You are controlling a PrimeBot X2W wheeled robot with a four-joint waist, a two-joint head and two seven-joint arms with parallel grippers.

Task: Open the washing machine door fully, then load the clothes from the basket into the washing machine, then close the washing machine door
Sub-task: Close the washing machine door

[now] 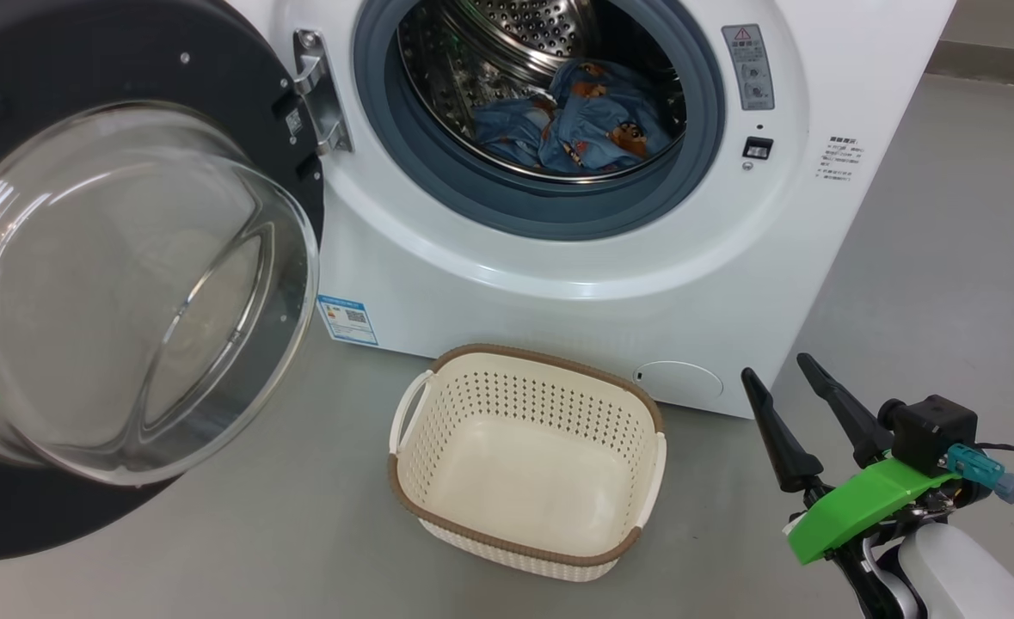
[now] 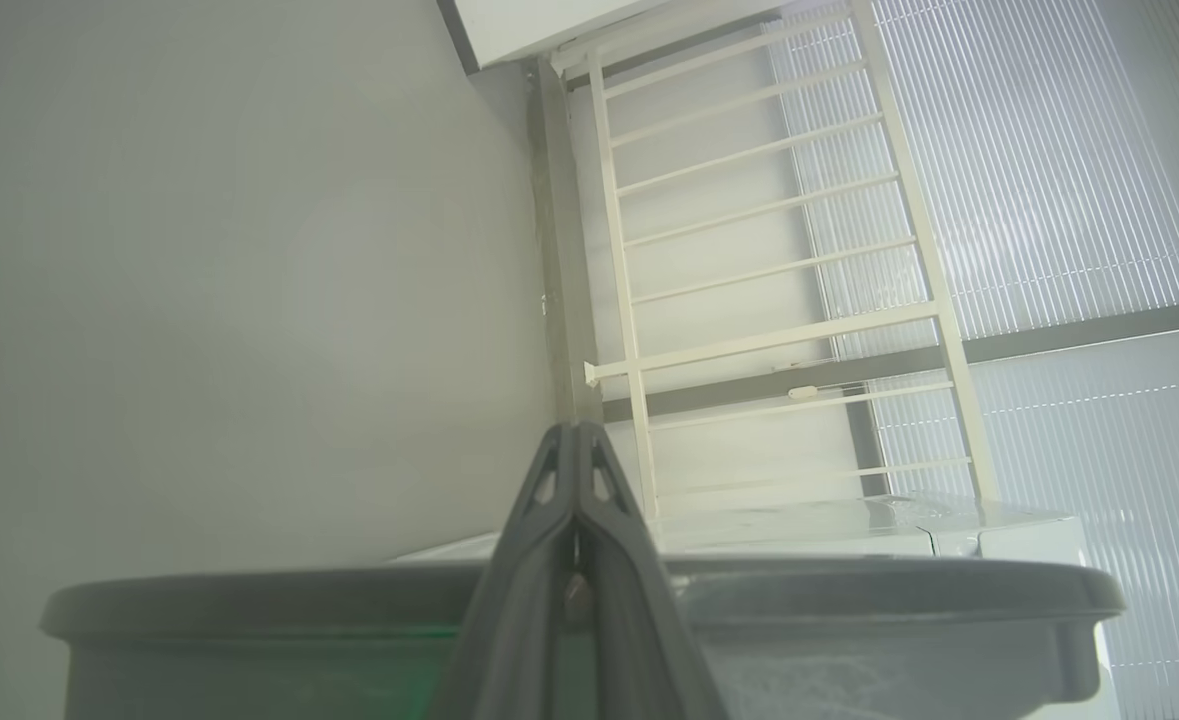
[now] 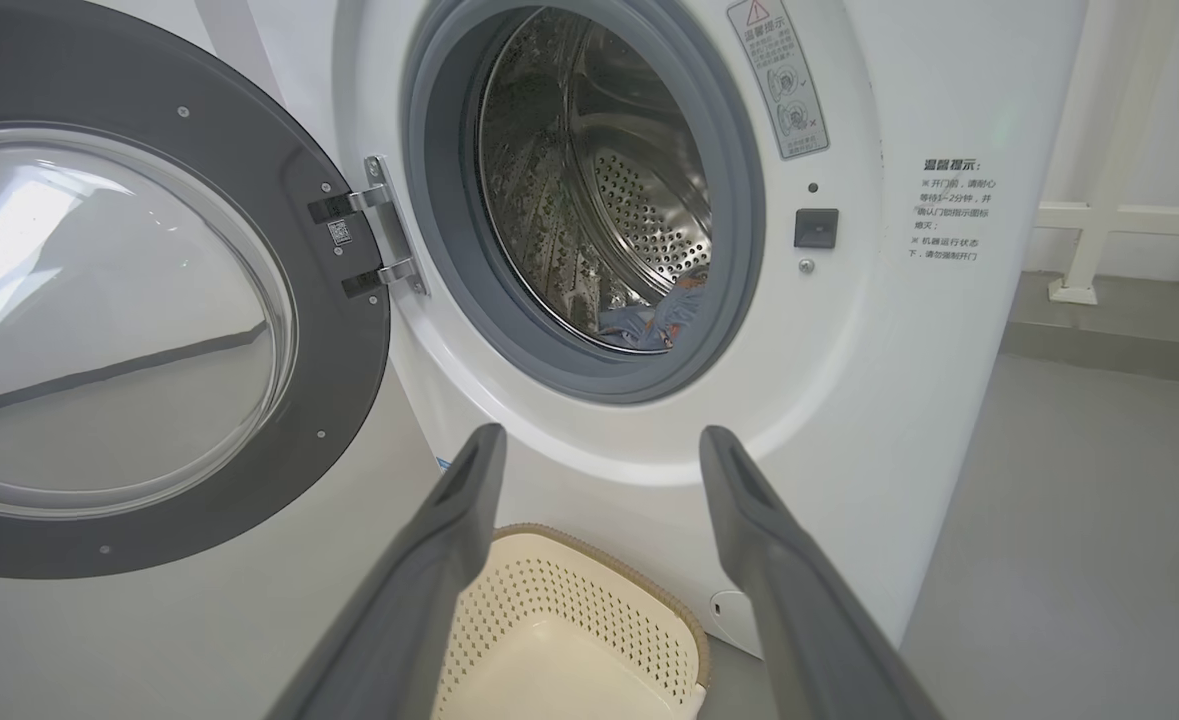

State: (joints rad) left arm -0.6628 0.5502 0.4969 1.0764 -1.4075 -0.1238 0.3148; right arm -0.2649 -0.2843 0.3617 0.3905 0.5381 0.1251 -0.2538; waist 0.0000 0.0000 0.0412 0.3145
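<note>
Clothes (image 1: 580,120) lie inside washing machine (image 1: 558,284), far centre | washing machine door (image 1: 128,284) stands wide open at left, rim apart from basket (image 1: 550,357), bare floor (image 1: 317,481) between | basket just before machine front | right gripper (image 1: 775,367) near right, fingers spread, holding nothing | left gripper (image 2: 576,430) fingers pressed together

Laundry room: washing machine (image 1: 610,284), basket (image 1: 528,464).
</note>
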